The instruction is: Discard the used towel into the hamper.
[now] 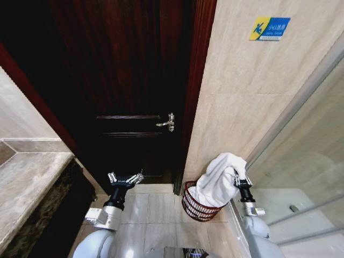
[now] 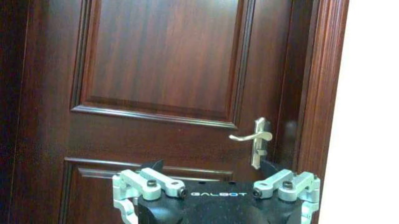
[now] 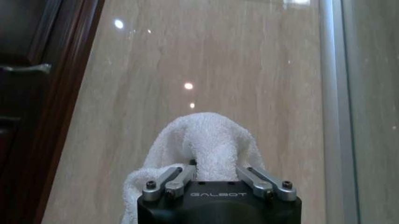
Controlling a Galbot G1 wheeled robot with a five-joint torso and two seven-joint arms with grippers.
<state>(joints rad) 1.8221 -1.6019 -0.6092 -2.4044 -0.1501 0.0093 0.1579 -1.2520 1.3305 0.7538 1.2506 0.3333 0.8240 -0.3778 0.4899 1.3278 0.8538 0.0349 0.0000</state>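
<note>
Two "GALBOT"-marked grippers, right gripper (image 3: pixel 215 171) jaws clamped on towel (image 1: pixel 219 180) over hamper (image 1: pixel 194 208), left gripper (image 1: pixel 126 179) jaws apart.

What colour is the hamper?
Reddish-brown wire hamper, clearest in the head view.

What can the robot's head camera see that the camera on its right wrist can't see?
The head camera alone shows the hamper on the floor, the towel's lower end hanging into it, the open left tool, the stone counter and a blue and yellow sign. The right wrist camera alone shows, close up, the right tool pinching the towel. Both show the towel, the right tool, the dark door, its handle and the tiled wall.
</note>
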